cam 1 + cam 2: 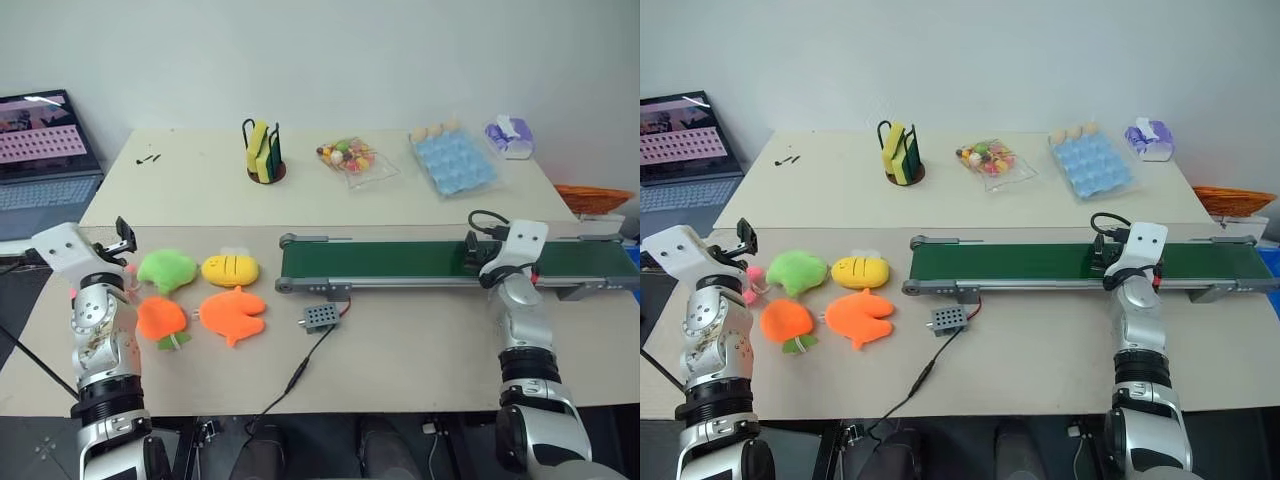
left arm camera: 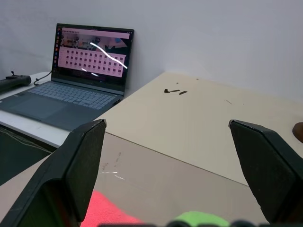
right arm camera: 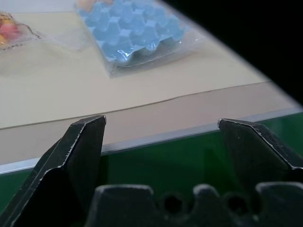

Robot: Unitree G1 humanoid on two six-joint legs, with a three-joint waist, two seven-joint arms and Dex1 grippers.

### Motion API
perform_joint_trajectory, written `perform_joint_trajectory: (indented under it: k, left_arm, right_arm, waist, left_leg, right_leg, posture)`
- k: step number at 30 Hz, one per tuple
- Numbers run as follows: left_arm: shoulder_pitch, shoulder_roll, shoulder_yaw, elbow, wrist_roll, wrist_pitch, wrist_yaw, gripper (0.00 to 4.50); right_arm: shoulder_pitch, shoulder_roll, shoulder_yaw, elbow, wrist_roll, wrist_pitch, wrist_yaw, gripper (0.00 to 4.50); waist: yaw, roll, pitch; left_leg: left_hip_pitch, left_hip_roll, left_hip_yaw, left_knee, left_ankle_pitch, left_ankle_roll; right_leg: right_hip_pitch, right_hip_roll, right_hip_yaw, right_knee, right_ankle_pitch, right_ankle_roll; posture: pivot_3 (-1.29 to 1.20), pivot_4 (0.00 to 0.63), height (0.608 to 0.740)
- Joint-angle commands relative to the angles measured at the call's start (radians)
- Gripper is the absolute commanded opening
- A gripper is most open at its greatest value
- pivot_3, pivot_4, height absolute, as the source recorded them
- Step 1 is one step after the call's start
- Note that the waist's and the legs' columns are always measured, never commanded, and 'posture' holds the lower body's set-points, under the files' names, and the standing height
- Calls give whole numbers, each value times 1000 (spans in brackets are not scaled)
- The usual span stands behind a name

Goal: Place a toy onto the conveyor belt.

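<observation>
Toy (image 1: 753, 281): pink plush, only a sliver visible, lying on the table (image 1: 1040, 340) well to the left of the conveyor belt (image 1: 1040, 262), just beside the green plush (image 1: 797, 270) and mostly hidden behind the left gripper (image 1: 740, 240). Left gripper empty, fingers spread wide, hovering above the toy and pointing out over the table. Right gripper (image 3: 161, 165) likewise spread and empty, poised over the belt's right part, near its far edge. Step in hand, by judgement: reaching for the toy. Best done by tipping the left gripper down, centring the fingers across the flat soft body, and pinching low enough to gather the fabric without snagging the green plush or the orange plush (image 1: 787, 324) alongside. Belt: long, narrow, smooth dark green surface in a grey metal frame with end rollers. Plush toys: fuzzy, squashy, likely to deform under the pinch. Table top: matte beige, flat.
</observation>
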Motion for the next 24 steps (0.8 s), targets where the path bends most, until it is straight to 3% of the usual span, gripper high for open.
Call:
perform_joint_trajectory:
  k: [1,10,16,20,24]
  left_arm:
    - [-25,7,4,2,7,-6,2,4426]
    - [-24,-11,3,6,6,-14,15,4426]
    - [-27,-20,1,10,6,-19,11,4426]
    - [-38,-22,-7,23,10,-24,7,4426]
    - [-44,-31,-13,26,7,-23,5,4426]
  right_arm:
    - [-10,-24,-19,-31,-2,-20,0,4500]
    - [-30,-35,65,-144,-40,24,43,4500]
    - [-15,2,226,-536,130,176,360,4500]
    - [39,-43,318,-781,246,261,568,4500]
    - [162,-141,357,-1009,469,325,849,4500]
  waist:
    - [0,0,0]
    - [-4,0,0]
    - [-16,0,0]
    - [-5,0,0]
    - [17,0,0]
  left_leg:
    - [0,0,0,0,0,0]
    - [0,0,0,0,0,0]
    - [0,0,0,0,0,0]
    - [-1,0,-1,0,0,0]
    - [-2,0,-3,0,0,0]
  right_leg:
    - [0,0,0,0,0,0]
    - [0,0,0,0,0,0]
    - [-1,0,1,1,0,0]
    - [-1,0,-1,0,0,0]
    - [0,0,-4,-2,0,0]
  posture:
    - [0,150,740]
    - [0,150,740]
    - [0,150,740]
    - [0,150,740]
    - [0,150,740]
